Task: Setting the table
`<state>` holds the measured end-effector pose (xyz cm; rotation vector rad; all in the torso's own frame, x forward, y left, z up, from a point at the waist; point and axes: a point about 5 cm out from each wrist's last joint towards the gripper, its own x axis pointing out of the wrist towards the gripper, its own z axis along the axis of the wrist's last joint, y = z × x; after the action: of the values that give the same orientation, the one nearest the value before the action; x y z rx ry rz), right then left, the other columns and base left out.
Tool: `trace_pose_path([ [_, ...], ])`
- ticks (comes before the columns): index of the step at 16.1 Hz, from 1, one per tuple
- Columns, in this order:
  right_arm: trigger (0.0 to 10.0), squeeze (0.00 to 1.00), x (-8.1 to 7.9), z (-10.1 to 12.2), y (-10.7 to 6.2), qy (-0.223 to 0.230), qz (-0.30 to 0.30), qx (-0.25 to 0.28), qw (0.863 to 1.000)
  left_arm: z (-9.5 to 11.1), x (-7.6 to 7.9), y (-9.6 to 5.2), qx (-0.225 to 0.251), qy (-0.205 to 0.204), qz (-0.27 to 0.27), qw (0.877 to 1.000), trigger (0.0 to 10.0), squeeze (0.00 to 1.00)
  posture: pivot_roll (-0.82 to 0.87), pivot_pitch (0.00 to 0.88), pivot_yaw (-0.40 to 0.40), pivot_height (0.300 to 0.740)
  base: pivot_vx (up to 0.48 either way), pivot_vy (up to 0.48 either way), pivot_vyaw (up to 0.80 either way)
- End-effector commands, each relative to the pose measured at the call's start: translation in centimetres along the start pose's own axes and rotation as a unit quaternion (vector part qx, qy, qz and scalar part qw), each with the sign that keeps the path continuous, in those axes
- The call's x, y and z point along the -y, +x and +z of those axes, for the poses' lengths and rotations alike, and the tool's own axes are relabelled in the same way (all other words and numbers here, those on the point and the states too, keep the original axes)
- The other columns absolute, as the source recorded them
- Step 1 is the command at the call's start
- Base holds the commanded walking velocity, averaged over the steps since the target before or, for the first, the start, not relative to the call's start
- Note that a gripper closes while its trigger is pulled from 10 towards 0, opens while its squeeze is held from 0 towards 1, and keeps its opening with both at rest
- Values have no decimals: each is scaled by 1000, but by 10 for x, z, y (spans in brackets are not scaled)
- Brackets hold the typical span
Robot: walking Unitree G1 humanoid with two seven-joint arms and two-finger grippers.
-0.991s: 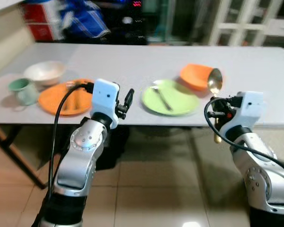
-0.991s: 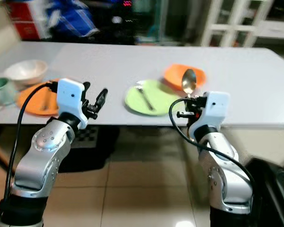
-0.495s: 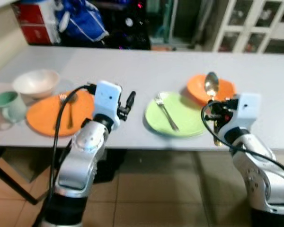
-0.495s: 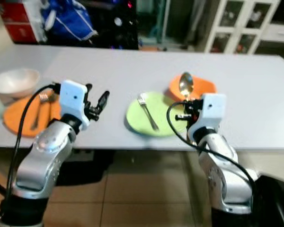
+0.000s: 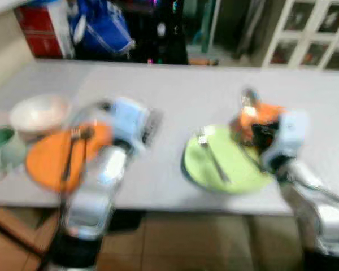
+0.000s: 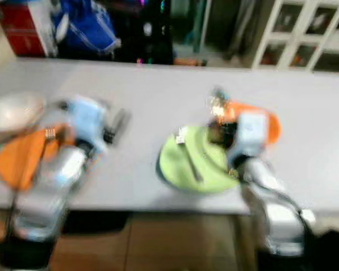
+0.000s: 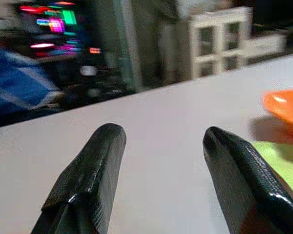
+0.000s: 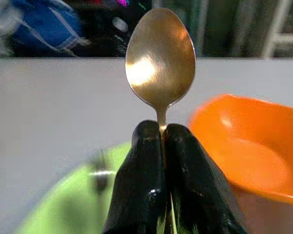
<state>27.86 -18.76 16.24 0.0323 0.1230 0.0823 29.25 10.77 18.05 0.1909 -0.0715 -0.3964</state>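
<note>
On the far left of the grey bench (image 5: 175, 90) stand a green mug (image 5: 1, 148) and a pale bowl (image 5: 38, 112), with an orange plate (image 5: 48, 162) just beside them carrying a fork (image 5: 68, 153) and a spoon across it. The left claw (image 7: 158, 180) hovers over bare bench between the two place settings, its fingers spread wide with nothing between them.

Right of it lies the green plate (image 6: 181, 164), a fork (image 6: 187, 152) resting on it. An orange bowl (image 8: 249, 151) sits touching or just behind the plate's far right rim. The right claw (image 8: 163, 146) is above that rim, its fingers pressed together on the handle of a gold spoon (image 8: 160, 58), whose bowl stands upright over the fingertips.

Both head views are smeared, so the robot is probably moving, and that is the main risk: the pinch holds only the thin handle, and a jolt could let the spoon swivel or slip. Lowered from here, it could knock the orange bowl's rim or land across the fork already on the plate. The bowl stands behind the space to the right of the plate, leaving free bench for the spoon there.

Behind the bench are a blue bag (image 5: 101, 31), a red box (image 5: 42, 28) and white cabinets (image 5: 305, 34).
</note>
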Motion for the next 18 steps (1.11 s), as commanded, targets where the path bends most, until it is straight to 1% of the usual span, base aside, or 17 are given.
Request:
trace_pose_path([
  [1, 10000, 0, -5, 3, 3, -3, 16, 5, 1000, -1, -4, -5, -4, 16, -10, 1000, 10000, 0, -41, 0, -23, 740, 0, 0, 0],
  [2, 10000, 0, -4, 3, 3, -6, 20, 1, 1000, -3, -2, -7, -8, 21, -25, 999, 10000, 0, -42, 0, -22, 740, 0, 0, 0],
  [3, 10000, 0, 1, 1, 6, -21, 30, -10, 999, -7, 2, -11, -18, 29, -56, 998, 10000, 0, -44, 0, -14, 740, 0, 0, 0],
  [5, 10000, 0, 15, -6, 10, -52, 35, -39, 997, -7, 6, -15, -23, 29, -86, 996, 10000, 0, -45, 0, -4, 740, 0, 0, 0],
  [6, 10000, 0, 20, -11, 10, -59, 40, -53, 996, -7, 9, -17, -21, 31, -104, 994, 10000, 0, -47, 0, 5, 740, 0, 0, 0],
  [7, 10000, 0, 25, -15, 12, -70, 48, -63, 994, -6, 12, -20, -21, 32, -132, 991, 10000, 0, -46, 0, 11, 740, 0, 0, 0],
  [9, 10000, 0, 37, -23, 23, -87, 65, -77, 991, -5, 21, -26, -22, 40, -198, 979, 10000, 0, -36, 0, 26, 740, 0, 0, 0],
  [10, 10000, 0, 40, -25, 26, -88, 68, -80, 991, -5, 23, -31, -24, 36, -219, 975, 10000, 0, -28, 0, 34, 740, 0, 0, 0],
  [12, 10000, 0, 48, -32, 40, -85, 78, -91, 989, -3, 23, -38, -33, 27, -259, 965, 10000, 0, -19, 0, 49, 740, 0, 0, 0],
  [13, 10000, 0, 51, -34, 46, -79, 82, -98, 989, -2, 23, -41, -35, 25, -272, 961, 10000, 0, -12, 0, 50, 740, 0, 0, 0],
  [15, 10000, 0, 54, -37, 52, -75, 96, -108, 987, 0, 24, -46, -39, 24, -290, 956, 10000, 0, 2, 13, 50, 740, 0, 0, 0],
  [16, 10000, 0, 59, -40, 58, -88, 97, -124, 984, 0, 26, -51, -45, 19, -301, 952, 10000, 0, 6, 22, 48, 740, 0, 0, 0],
  [18, 10000, 0, 64, -41, 63, -88, 91, -131, 983, -2, 27, -55, -54, 17, -309, 949, 10000, 0, 7, 29, 46, 740, 0, 0, 0],
])
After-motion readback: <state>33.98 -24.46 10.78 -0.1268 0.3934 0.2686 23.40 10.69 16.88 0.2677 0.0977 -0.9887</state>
